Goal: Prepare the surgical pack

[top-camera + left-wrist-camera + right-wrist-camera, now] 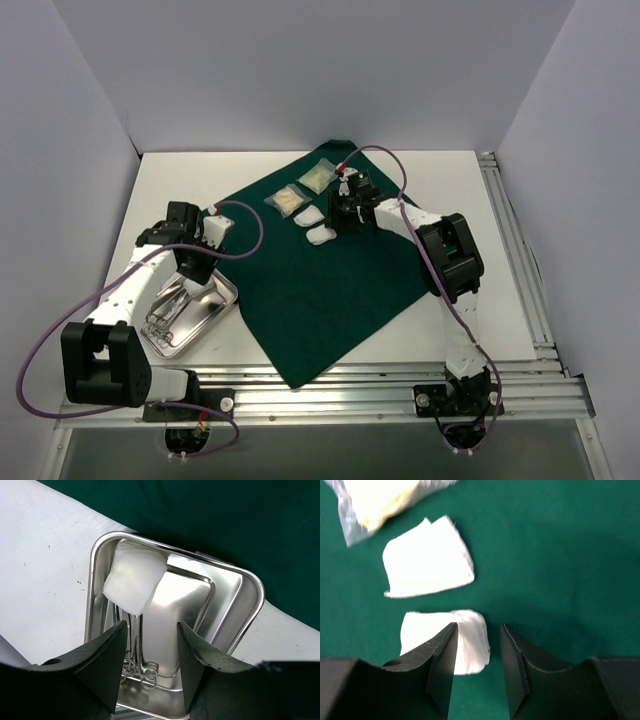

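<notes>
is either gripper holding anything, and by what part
Nothing is held. Left gripper stands open over the tray, right gripper open over a pad on the drape.

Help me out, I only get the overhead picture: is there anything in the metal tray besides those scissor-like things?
Observer: Yes. The left wrist camera shows a white pad in a far corner of the tray, covering the far ends of the instruments.
Visitor: Is the left tool holding that pad?
Observer: No. The left tool is open, with nothing pinched between its fingers.
Visitor: And the right one, by the two pads?
Observer: Its wrist camera shows the right tool open at the edge of the nearer pad on the green cloth, not closed on it.
</notes>
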Action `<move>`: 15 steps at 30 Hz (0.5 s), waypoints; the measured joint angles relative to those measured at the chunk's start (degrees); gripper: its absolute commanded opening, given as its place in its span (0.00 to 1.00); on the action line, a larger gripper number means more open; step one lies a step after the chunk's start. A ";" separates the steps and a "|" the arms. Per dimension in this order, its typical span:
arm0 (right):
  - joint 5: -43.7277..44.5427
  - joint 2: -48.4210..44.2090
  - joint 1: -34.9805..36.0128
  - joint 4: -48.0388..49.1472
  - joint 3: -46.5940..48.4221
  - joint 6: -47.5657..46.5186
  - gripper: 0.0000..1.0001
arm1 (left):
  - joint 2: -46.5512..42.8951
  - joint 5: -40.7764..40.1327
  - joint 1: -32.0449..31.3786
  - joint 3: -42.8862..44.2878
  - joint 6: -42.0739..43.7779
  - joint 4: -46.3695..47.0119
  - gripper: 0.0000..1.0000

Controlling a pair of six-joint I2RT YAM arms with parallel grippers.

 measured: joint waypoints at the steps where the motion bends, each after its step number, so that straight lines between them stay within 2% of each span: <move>1: -0.52 0.02 0.00 -0.26 -0.42 -0.17 0.35 | -0.28 0.00 0.00 0.31 -0.11 -0.26 0.54; 15: -4.15 0.00 -0.04 2.45 -2.82 -0.83 0.35 | -0.96 0.00 0.00 0.85 -0.98 -0.79 0.54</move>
